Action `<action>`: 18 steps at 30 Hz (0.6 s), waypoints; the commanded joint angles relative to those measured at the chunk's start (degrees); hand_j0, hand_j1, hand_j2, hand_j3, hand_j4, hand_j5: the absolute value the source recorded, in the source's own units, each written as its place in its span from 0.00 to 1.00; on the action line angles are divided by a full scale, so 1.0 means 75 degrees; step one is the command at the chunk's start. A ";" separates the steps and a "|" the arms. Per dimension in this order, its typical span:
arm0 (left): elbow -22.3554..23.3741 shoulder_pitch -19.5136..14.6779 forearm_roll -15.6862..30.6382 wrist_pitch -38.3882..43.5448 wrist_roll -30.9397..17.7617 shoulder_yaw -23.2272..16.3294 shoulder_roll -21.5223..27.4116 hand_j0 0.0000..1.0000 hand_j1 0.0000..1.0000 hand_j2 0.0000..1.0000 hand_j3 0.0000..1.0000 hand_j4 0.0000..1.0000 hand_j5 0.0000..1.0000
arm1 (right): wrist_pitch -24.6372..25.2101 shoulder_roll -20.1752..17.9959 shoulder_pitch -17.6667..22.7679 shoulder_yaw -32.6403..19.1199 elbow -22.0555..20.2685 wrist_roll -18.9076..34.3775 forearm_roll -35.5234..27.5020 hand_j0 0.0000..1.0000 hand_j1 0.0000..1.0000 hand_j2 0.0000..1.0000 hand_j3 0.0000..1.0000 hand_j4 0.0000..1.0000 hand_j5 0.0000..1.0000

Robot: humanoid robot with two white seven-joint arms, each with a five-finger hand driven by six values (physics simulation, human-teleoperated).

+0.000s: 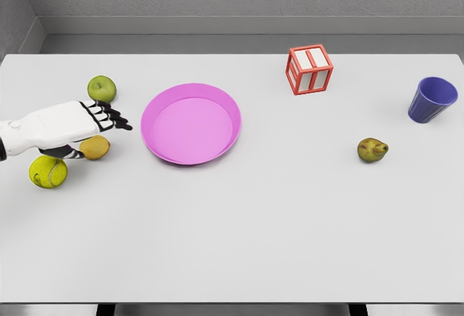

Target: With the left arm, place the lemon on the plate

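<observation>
Left hand over lemon, fingers extended, probably not yet gripping. Lemon small, firm, rolls easily: wrap around middle. Plate at 3 o'clock.

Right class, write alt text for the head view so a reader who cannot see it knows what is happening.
A white left hand reaches over a lemon on a white table, beside an empty pink plate. Nearby lie a green apple and a tennis ball; to the right are a red cube, a purple cup and a pear.
</observation>
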 commanded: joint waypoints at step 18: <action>-0.0788 0.0012 0.2560 0.0107 -0.0781 -0.0060 0.0958 0.96 0.96 0.96 0.96 0.96 0.96 | 0.0000 0.0000 0.0000 -0.0002 -0.0001 -0.0004 -0.0003 1.00 1.00 1.00 1.00 1.00 1.00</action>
